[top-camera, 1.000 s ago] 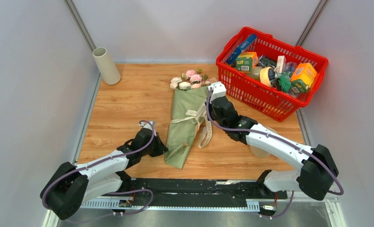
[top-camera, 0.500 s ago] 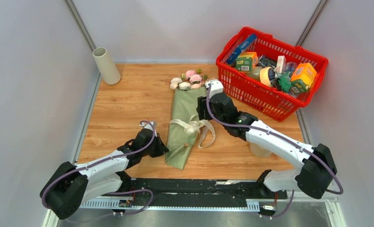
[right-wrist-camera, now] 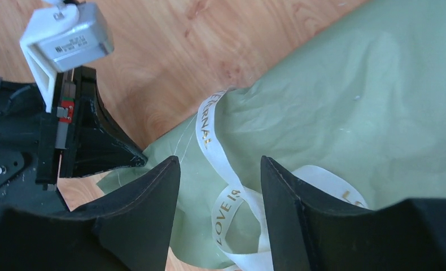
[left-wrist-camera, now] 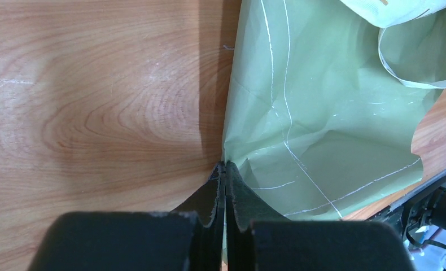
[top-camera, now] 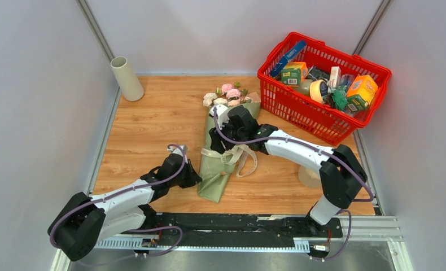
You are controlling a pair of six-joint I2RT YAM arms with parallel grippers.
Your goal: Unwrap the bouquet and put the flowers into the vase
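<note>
Now the bouquet [top-camera: 219, 148] lies mid-tabletop [top-camera: 147, 130], flowers [top-camera: 226, 95] at its far end, left hand [left-wrist-camera: 225, 167] clamped on its near-left paper edge, right hand [right-wrist-camera: 219, 164] spread apart just above the ribbon [right-wrist-camera: 205, 132].

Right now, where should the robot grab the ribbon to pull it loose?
Probably the loose loop of the ribbon, coming in at a slant. It lies flat on the green paper, directly under the open right gripper, which straddles it, so closing there should pinch ribbon rather than paper.
</note>
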